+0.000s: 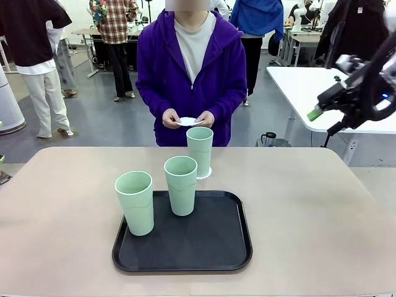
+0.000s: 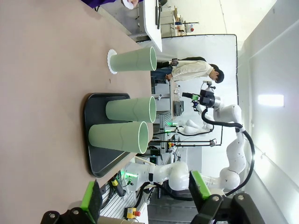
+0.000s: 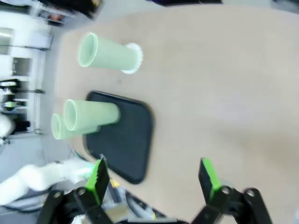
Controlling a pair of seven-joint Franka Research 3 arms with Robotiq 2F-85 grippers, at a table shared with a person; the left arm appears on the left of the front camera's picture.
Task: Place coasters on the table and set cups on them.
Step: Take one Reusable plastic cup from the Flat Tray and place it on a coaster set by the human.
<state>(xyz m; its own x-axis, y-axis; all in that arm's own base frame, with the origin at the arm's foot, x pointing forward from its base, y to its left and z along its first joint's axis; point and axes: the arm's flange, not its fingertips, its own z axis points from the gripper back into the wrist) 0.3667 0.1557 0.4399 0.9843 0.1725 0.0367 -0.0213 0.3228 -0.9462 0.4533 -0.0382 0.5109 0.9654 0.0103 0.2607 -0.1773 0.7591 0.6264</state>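
One mint-green cup [image 1: 200, 151] [image 2: 133, 59] [image 3: 110, 53] stands on a lacy white coaster [image 1: 206, 172] [image 2: 111, 61] [image 3: 134, 58] on the beige table [image 1: 309, 216], just past the tray. Two more cups [image 1: 180, 185] [image 1: 135, 203] stand on the black tray [image 1: 216, 247] [image 2: 100, 135] [image 3: 131, 140]. At the far edge, the person's hands hold another coaster [image 1: 187, 121]. My right gripper [image 1: 323, 120] [image 3: 154, 179] hangs open and empty high at the right, well away from the cups. My left gripper [image 2: 145, 193] is open and empty too, far to the left of the tray.
A white table [image 1: 309, 86] stands behind at the right, under my right arm. The person in a purple jacket [image 1: 161, 68] stands at the far edge. Bare tabletop lies left and right of the tray.
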